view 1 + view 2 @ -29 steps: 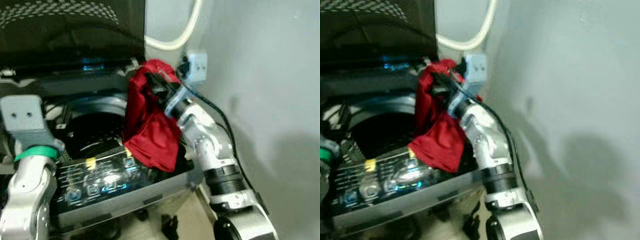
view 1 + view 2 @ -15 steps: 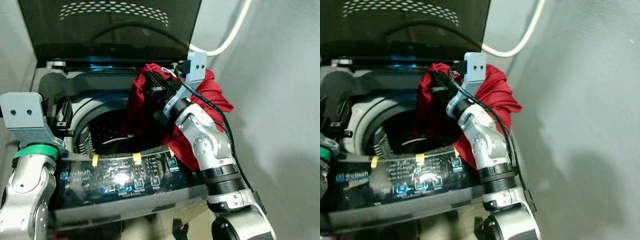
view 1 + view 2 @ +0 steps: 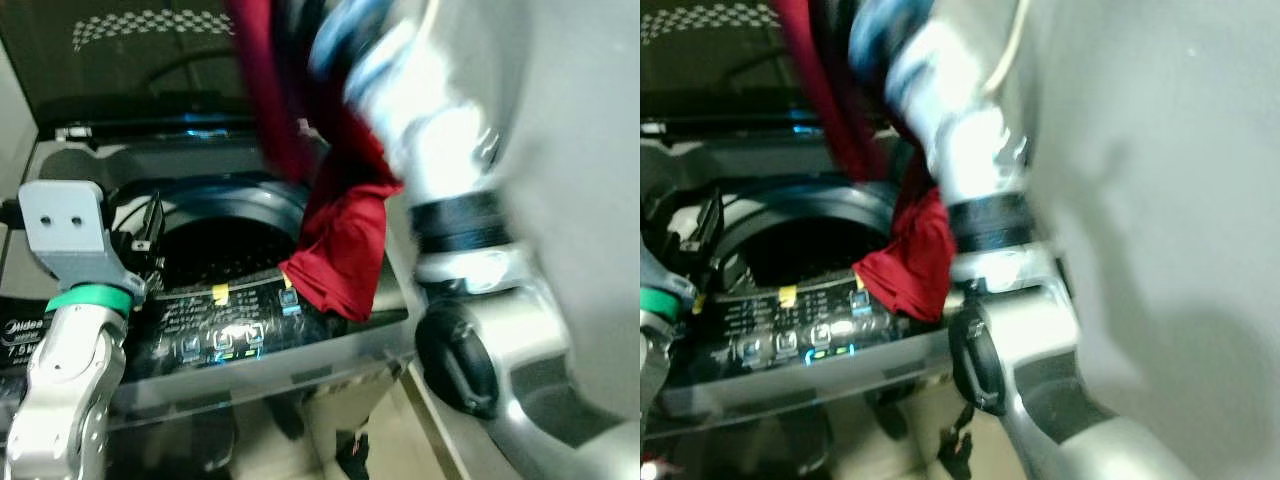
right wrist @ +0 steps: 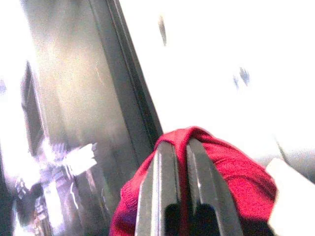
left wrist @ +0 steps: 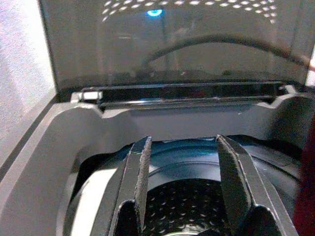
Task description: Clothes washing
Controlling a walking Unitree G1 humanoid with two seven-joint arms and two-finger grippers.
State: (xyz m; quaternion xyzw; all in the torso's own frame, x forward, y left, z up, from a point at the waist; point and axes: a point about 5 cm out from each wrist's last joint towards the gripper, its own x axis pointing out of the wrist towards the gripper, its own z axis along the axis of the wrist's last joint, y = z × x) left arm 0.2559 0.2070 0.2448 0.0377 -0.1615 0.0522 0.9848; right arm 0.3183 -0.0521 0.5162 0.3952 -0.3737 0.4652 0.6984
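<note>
Since the picture half a second ago, the right arm has swung upward and close to the head camera — it now shows as a large blurred silver mass, and the red cloth garment [image 3: 345,240] hangs higher, its bulk drawn up out of the head views while its lower end trails down. The whole scene has also shifted, so the camera itself has moved.

Largest item: the grey top-loading washing machine [image 3: 80,165], dark tinted lid raised at the back. Its round perforated drum [image 3: 225,245] lies open below, with the glossy black control panel [image 3: 215,320] along the front edge.

Key relation: the garment hangs with its long axis near vertical, off the right side of the drum opening. Its lower end lies over the panel's right end, not yet inside the drum. The drum centre lies to the robot's left of the garment and below it, so the coming move calls — as a judgement — for a leftward carry, then a lowering.

Right gripper [image 4: 179,162]: jaws pressed nearly together, pinching a fold of the red cloth that bulges around both fingers.

Left gripper [image 5: 184,187]: jaws spread, holding nothing, above the drum's left side and aimed across the opening toward the rear of the tub.
</note>
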